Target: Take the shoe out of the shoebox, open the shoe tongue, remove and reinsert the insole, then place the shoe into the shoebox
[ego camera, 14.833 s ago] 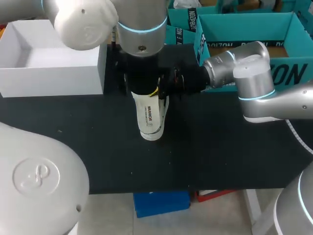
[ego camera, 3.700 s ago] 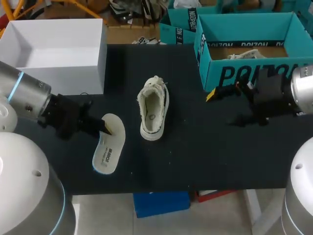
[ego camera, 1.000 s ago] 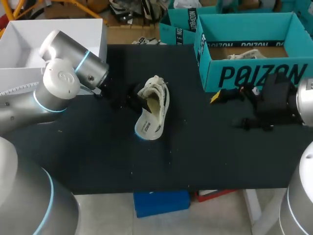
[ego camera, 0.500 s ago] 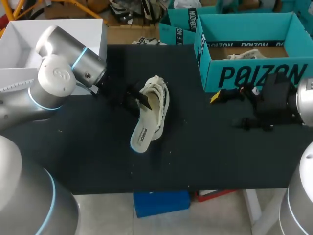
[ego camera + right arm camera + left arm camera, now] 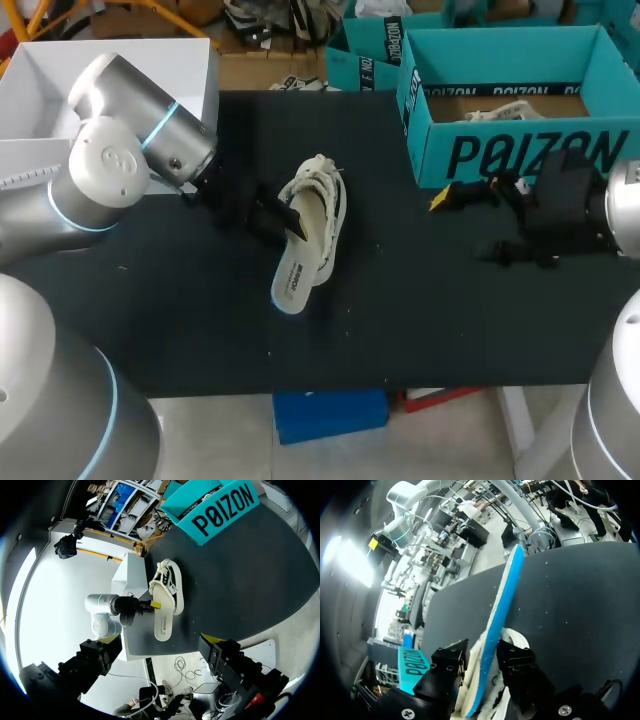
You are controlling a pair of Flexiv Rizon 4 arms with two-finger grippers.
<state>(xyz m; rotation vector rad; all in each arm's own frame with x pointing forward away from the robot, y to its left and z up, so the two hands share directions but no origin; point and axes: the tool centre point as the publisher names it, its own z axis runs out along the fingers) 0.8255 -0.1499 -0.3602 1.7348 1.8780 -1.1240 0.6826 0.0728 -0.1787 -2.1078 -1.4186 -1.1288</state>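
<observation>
Reinsertion step: left gripper (image 5: 284,214) pinches cream blue-edged foam insole (image 5: 293,276) over white black-trimmed canvas shoe (image 5: 326,205), right gripper (image 5: 461,227) spread, idle; probably best feeding the pinched end toeward, low and flat.

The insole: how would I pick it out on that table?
Look at the middle of the black table, where a cream shoe lies. The insole is the flat pale sole slanting out of the shoe's opening toward the table's near edge, pinched by the left gripper; its blue underside sets it apart.
</observation>
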